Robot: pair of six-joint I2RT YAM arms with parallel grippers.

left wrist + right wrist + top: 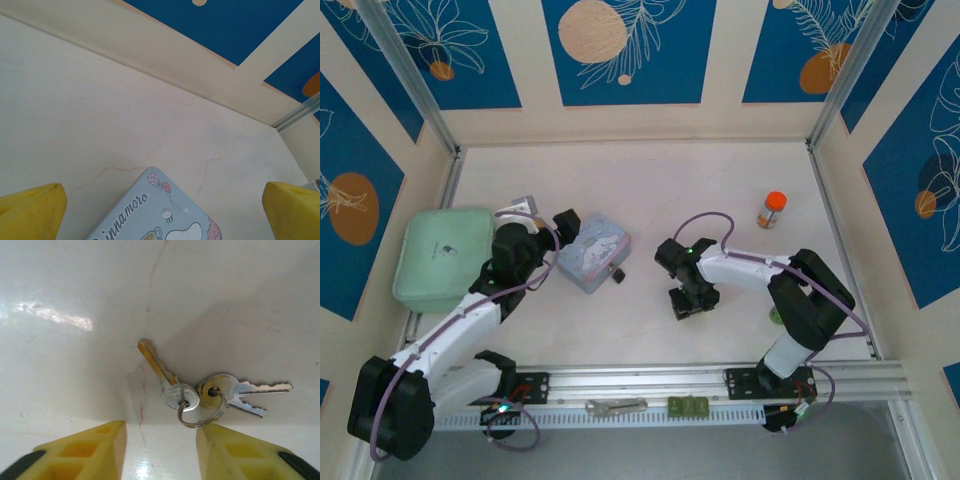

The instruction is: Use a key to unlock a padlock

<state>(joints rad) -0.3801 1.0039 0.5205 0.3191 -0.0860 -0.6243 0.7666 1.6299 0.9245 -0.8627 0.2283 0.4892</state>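
Note:
The key, with a brownish-bronze blade and a round silver head, lies flat on the white table, linked by a ring to two silver keys. My right gripper hovers open just short of the ring, yellow fingers either side. From above, this gripper points down at the table centre. The padlock is a tiny dark body at the right corner of the light-blue tin. My left gripper is open at the tin's left edge, its fingers spread wide around the tin's corner.
A pale green lidded box sits at the far left beside the left arm. An orange-capped bottle stands at the back right. On the front rail lie a silver tool and a green block. Walls enclose the table.

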